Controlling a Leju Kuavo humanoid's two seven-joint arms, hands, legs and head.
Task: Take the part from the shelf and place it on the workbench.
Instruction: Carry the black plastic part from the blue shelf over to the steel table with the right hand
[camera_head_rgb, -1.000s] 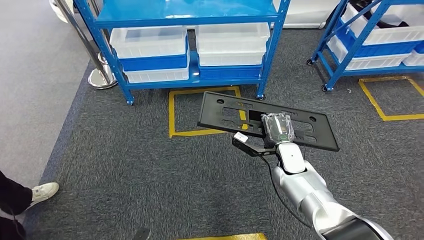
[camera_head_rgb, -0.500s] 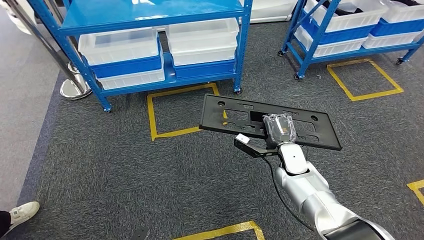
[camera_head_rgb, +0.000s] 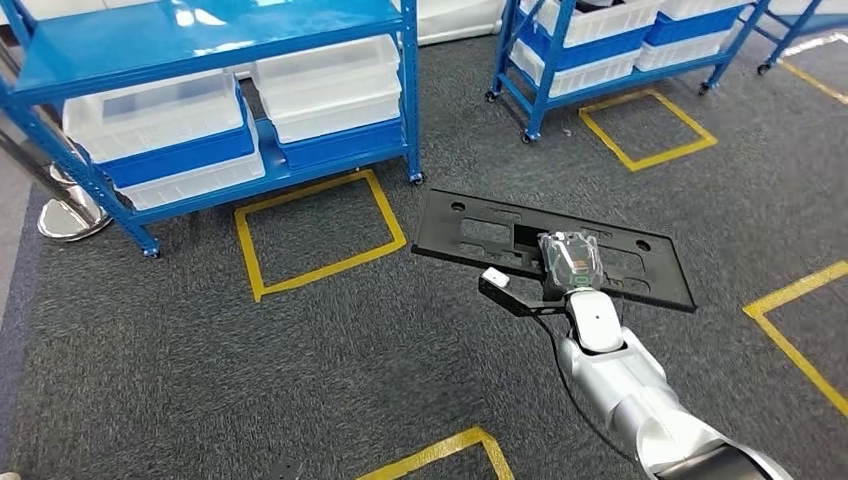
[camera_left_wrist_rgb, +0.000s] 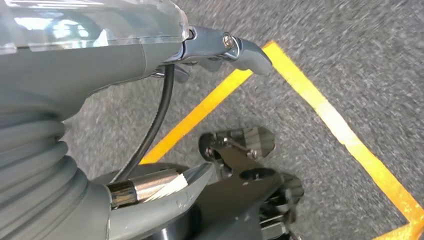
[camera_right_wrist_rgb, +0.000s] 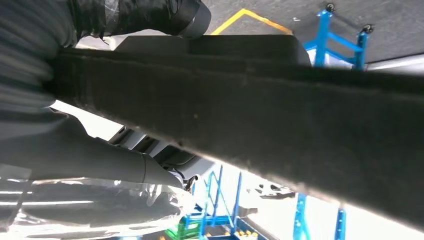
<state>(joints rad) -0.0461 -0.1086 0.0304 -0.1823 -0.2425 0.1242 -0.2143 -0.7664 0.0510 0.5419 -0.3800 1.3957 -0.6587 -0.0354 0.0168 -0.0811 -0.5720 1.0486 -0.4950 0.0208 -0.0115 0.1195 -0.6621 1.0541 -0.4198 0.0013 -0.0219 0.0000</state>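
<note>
The part (camera_head_rgb: 478, 234) is a long flat black plate with several cut-outs. In the head view it hangs level above the grey carpet, right of centre. My right hand (camera_head_rgb: 571, 262) grips it near the middle of its near edge, fingers over the top. In the right wrist view the plate's underside (camera_right_wrist_rgb: 280, 120) crosses the picture, with the thumb (camera_right_wrist_rgb: 105, 167) beneath it. My left hand (camera_left_wrist_rgb: 165, 115) hangs over the floor in the left wrist view, its fingers (camera_left_wrist_rgb: 245, 50) and thumb apart with nothing between them.
A blue shelf (camera_head_rgb: 200, 40) with white bins (camera_head_rgb: 330, 85) stands at the far left. A second blue rack (camera_head_rgb: 560, 40) on castors is at the far right. Yellow tape squares (camera_head_rgb: 320, 230) mark the carpet. A chrome post base (camera_head_rgb: 65, 215) sits at the left edge.
The camera has swung right, so shelves and floor marks have slid left in the picture and a person's shoe has left it. The plate stays in my right hand.
</note>
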